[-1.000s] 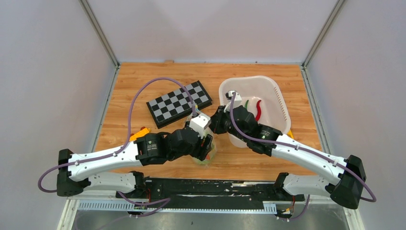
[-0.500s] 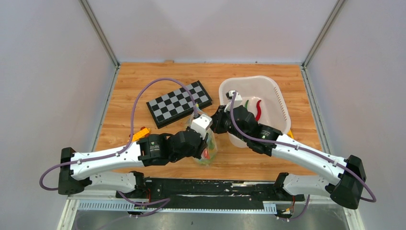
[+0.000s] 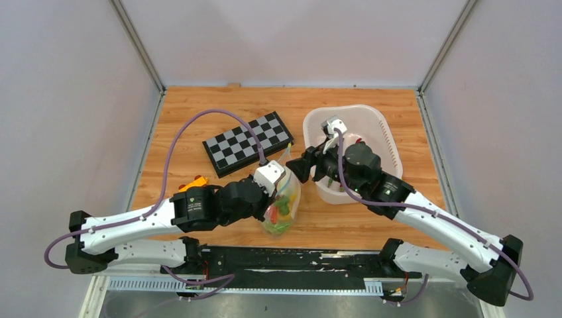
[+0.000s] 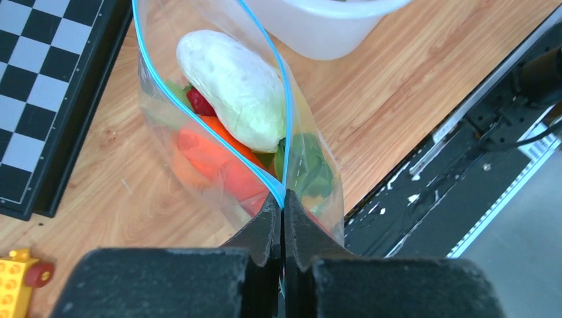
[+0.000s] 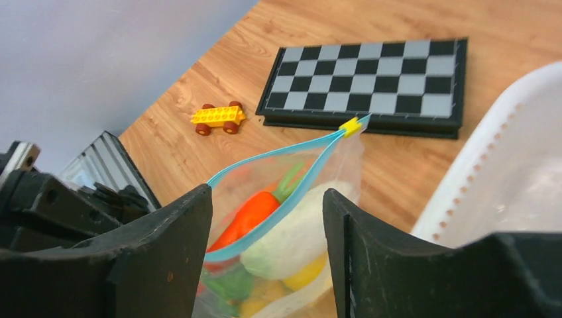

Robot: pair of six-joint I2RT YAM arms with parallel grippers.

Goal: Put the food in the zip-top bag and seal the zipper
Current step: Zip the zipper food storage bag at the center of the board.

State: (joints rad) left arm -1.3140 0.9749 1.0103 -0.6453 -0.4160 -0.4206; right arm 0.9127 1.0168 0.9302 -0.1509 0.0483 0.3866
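The clear zip-top bag [image 3: 285, 212] stands on the wood between the arms, and its mouth gapes. Inside lies food: a white radish [image 4: 228, 86], an orange piece [image 4: 212, 156], green leaves [image 4: 310, 171] and something yellow [image 5: 308, 271]. My left gripper [image 4: 283, 201] is shut on the near end of the teal-blue zipper [image 4: 159, 83], where its two strips meet. In the top view the left gripper [image 3: 281, 191] sits at the bag's near-left side. My right gripper [image 5: 268, 228] is open, hanging just above the bag's far end near the yellow slider tab [image 5: 354, 124], touching nothing.
A white plastic basket [image 3: 381, 129] stands right of the bag, under the right arm. The folded chessboard [image 3: 248, 142] lies behind the bag on the left. A yellow toy car [image 3: 193, 183] sits beside the left arm. The black rail runs along the near edge.
The left gripper closed on the zipper's end and stayed about where it was. The right gripper let go of the bag's top, opened and lifted away toward the basket.
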